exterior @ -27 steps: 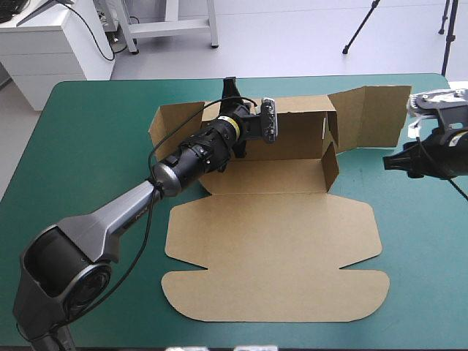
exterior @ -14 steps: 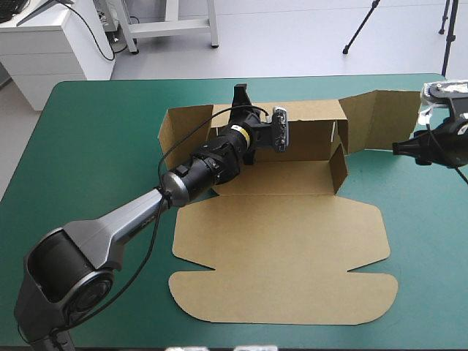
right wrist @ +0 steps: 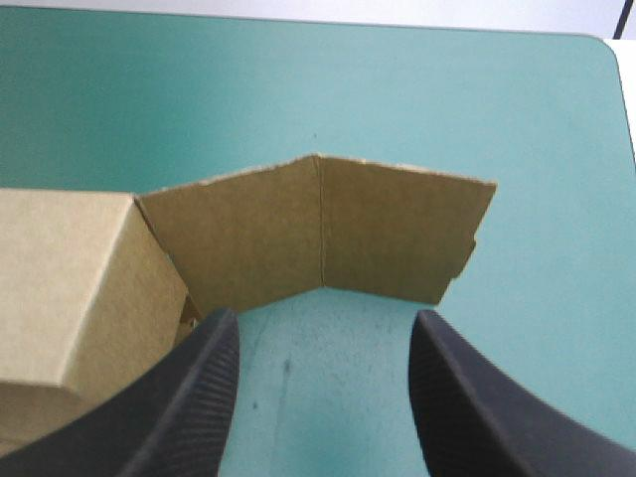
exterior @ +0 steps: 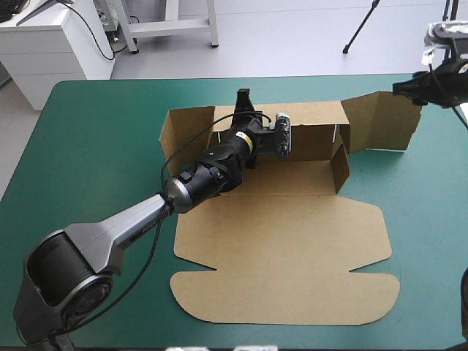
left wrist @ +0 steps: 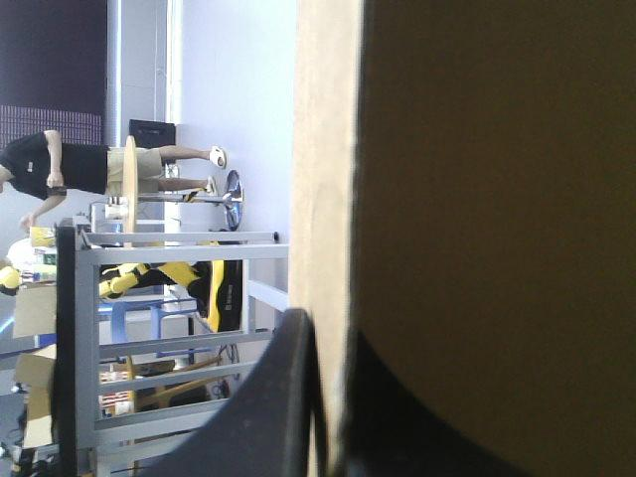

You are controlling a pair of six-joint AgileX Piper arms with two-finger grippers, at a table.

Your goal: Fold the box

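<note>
1. Box point(exterior: 281, 248) position: the brown sheet is laid at the middle of the teal-green cover point(exterior: 95, 146), with the lid panel flat toward the near edge and the far wall point(exterior: 307, 131) raised.
2. The far wall is clamped between the black fingers of the left gripper point(exterior: 244, 106).
3. The right gripper point(right wrist: 323, 328) is held over the far right corner, fingers spread apart.
4. The bent right flap point(right wrist: 328, 234) is seen just ahead of it, not touched.
</note>
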